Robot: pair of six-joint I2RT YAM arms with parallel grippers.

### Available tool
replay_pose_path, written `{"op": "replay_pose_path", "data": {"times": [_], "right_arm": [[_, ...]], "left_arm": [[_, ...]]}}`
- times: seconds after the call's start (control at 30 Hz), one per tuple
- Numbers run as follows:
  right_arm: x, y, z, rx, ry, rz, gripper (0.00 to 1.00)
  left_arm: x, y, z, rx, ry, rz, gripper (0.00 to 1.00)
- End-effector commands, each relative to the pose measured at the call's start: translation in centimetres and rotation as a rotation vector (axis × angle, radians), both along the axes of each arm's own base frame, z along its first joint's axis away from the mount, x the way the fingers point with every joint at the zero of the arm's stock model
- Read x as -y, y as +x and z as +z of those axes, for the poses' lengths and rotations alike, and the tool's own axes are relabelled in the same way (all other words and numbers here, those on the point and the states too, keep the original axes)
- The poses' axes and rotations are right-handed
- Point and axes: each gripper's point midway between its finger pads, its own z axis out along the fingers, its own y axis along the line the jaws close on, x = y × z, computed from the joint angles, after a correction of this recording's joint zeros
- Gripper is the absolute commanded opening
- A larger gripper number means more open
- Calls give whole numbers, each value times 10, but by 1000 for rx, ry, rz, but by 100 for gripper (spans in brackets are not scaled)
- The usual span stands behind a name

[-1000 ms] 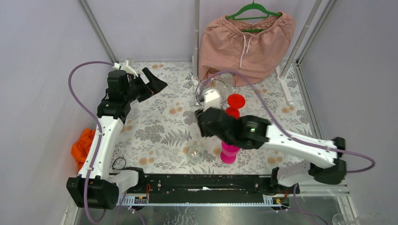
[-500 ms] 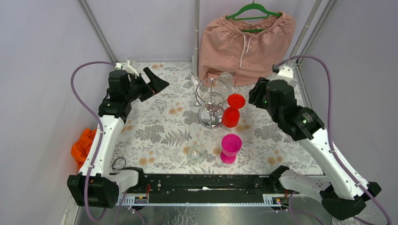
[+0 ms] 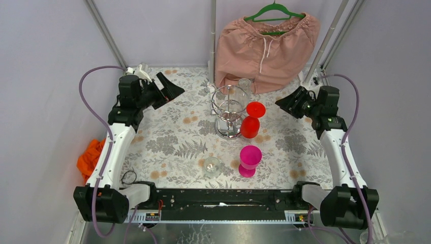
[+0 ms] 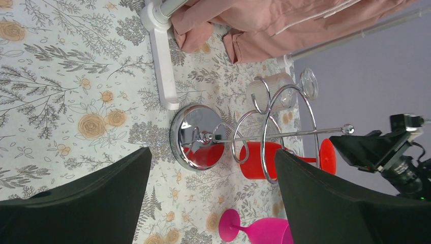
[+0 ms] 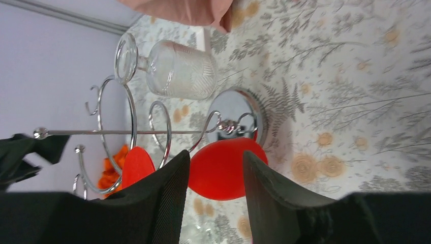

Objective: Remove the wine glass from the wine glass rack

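An orange cloth (image 3: 89, 160) is lying far left of the wine glass rack (image 3: 227, 133), off the tabletop (image 3: 173, 137); the left end effector (image 4: 212, 155) is hovering well left of the rack, released wide and gripping nothing, with the rack's wires lying between it and the red wine glass (image 3: 249, 127); a small clear glass (image 3: 212, 165) is standing in front of the rack; the clear wine glass (image 5: 183, 76) is hanging on the rack's far side, just before a pink garment (image 3: 267, 48); the red one is hanging on the rack's right side; both are hanging with long axes vertical, feet up in the ring, mouths pointing down; a pink glass (image 3: 249, 158) is standing upright in front of the rack, to its right; the right end effector (image 5: 214, 168) is hovering well right of the rack, partly parted and empty, facing the red glass.
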Motion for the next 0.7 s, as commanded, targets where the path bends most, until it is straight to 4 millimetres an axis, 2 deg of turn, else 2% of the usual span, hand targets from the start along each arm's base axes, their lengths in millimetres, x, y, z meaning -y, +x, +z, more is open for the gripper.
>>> {"op": "replay_pose_path", "data": {"times": [0.0,0.27,0.43,0.67], "right_arm": [[-34,-13,38,162,250,238,49],[-48,-28,42,187,374,318,49],[-49,-29,42,178,384,334,48],[-53,-30,27,125,378,333,46]], "left_arm": [[4,10,-5,16,-21,-28,99],[6,14,-12,9,-36,-34,99],[8,14,-16,2,-47,-41,99],[9,15,-19,0,-54,-44,99]]}}
